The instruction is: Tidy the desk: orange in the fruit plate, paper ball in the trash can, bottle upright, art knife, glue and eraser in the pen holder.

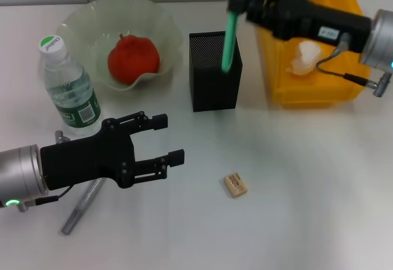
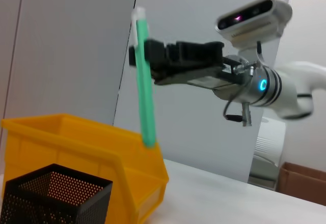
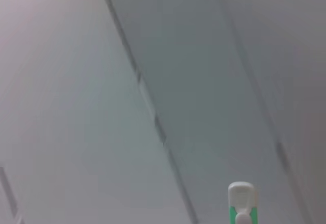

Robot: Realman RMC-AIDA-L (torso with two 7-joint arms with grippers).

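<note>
1. Nearest the robot, the left gripper (image 1: 173, 138) hovers low over the white table (image 1: 307, 208), its black fingers spread wide and holding nothing; a grey metal art knife (image 1: 83, 204) lies partly under the arm, its tip close to the table's near edge.
2. The eraser (image 1: 235, 185) lies alone on open tabletop to the right of that gripper, well apart from everything else, with bare surface on all sides.
3. The bottle (image 1: 66, 86) stands upright just beyond the left arm, beside the fruit plate (image 1: 80, 30).
4. The orange (image 1: 133, 58) sits inside the fruit plate, whose scalloped rim stops short of the pen holder (image 1: 215, 92).
5. The pen holder stands between plate and trash can (image 1: 313, 95), a narrow strip of table on either side.
6. The right gripper (image 1: 236, 3), reaching in from the right above the trash can, is pinching a green glue stick (image 1: 230, 30) held near upright, its lower end still higher than the pen holder's open mouth.
7. The paper ball (image 1: 305, 58) rests inside the trash can, at the table's far side.
</note>
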